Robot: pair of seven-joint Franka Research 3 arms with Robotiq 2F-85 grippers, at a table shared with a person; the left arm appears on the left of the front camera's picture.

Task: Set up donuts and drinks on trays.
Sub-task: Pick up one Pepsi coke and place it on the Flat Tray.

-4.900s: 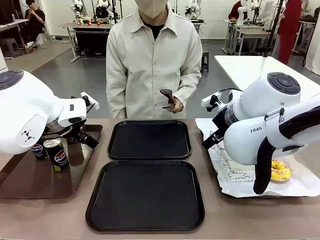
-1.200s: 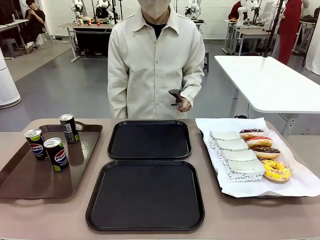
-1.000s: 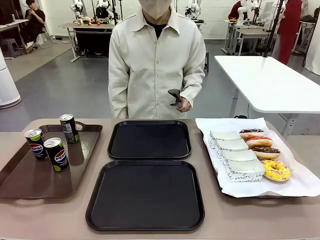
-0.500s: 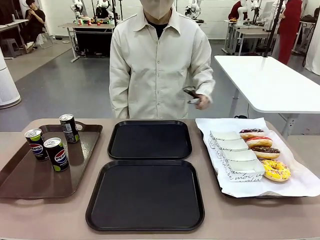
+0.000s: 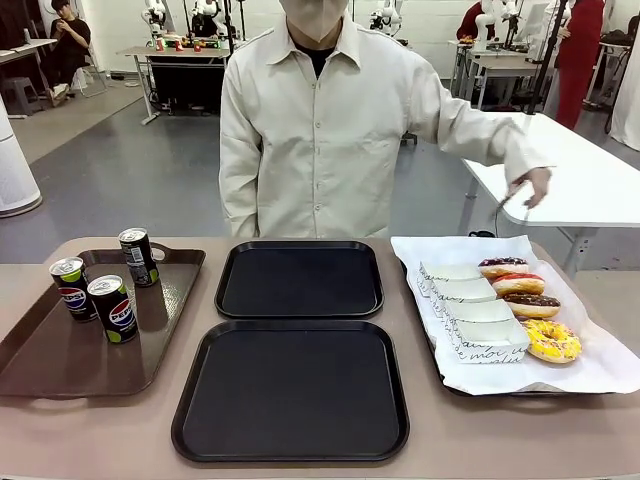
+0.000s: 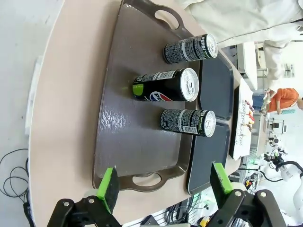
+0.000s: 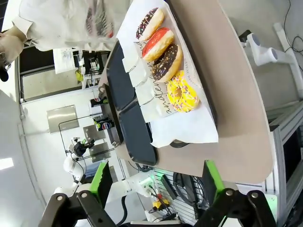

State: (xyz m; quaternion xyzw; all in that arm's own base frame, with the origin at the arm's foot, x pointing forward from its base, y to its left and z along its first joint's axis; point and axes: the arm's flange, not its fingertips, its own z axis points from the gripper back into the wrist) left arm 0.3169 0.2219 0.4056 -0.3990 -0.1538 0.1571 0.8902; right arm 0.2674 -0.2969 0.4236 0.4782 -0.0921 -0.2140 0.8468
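Two black trays, one far point(image 5: 300, 282) and one near point(image 5: 290, 392), lie bare at the table's middle. Three drinks point(image 5: 113, 308) stand on a brown tray point(image 5: 60, 360) at the left. Several donuts point(image 5: 552, 340) lie in a row on white paper at the right, beside white paper sleeves point(image 5: 470, 310). In the left wrist view my left gripper point(image 6: 164, 184) is open, well back from the drinks point(image 6: 165, 85). In the right wrist view my right gripper point(image 7: 157, 177) is open, off the table's end and apart from the donuts point(image 7: 182, 92).
A person stands at the far side, one hand point(image 5: 527, 188) holding tongs out above the paper-lined tray point(image 5: 600, 370). A white table point(image 5: 560, 160) stands behind at the right. The brown tray point(image 6: 128, 142) has handle cut-outs at both ends.
The person's hand with the tongs has swung from in front of the chest out to the right, above the donuts. Both arms, seen over the side trays earlier, have left the front view.
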